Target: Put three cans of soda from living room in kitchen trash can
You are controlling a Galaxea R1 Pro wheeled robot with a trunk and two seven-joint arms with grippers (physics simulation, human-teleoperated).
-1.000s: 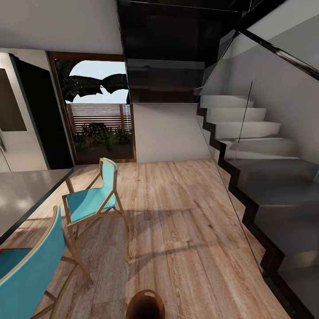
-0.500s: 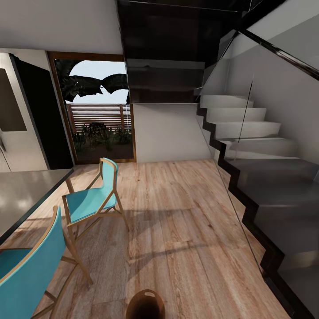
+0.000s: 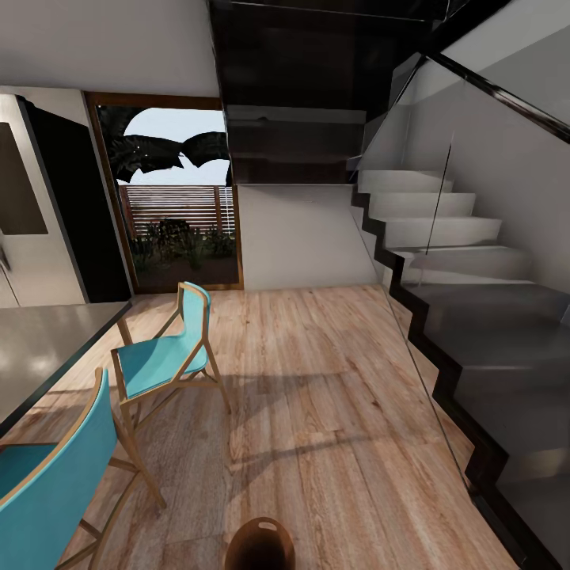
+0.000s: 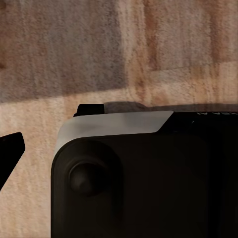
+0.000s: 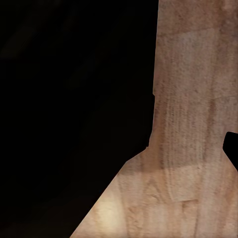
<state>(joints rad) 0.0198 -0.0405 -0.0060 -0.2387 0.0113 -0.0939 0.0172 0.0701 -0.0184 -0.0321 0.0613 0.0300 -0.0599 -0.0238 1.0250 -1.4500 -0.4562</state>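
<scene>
The tash can (image 3: 260, 545), a round brown bin with a dark inside and a slot handle, stands on the wood floor at the bottom middle of the head view, right in front of me. The cans of soda are out of view. In the left wrist view one dark fingertip (image 4: 11, 148) sits at the picture's edge, beside my own dark and white body over the floor. In the right wrist view one dark fingertip (image 5: 232, 148) sits at the opposite edge, over bare floor. Nothing is between the fingers of either gripper.
Two turquoise chairs (image 3: 162, 356) (image 3: 47, 475) stand at the left by a grey counter (image 3: 39, 348). A steel fridge (image 3: 32, 206) is far left, a glass door (image 3: 178, 214) behind. A staircase (image 3: 475, 332) with a glass side fills the right. Open wood floor (image 3: 317, 396) lies ahead.
</scene>
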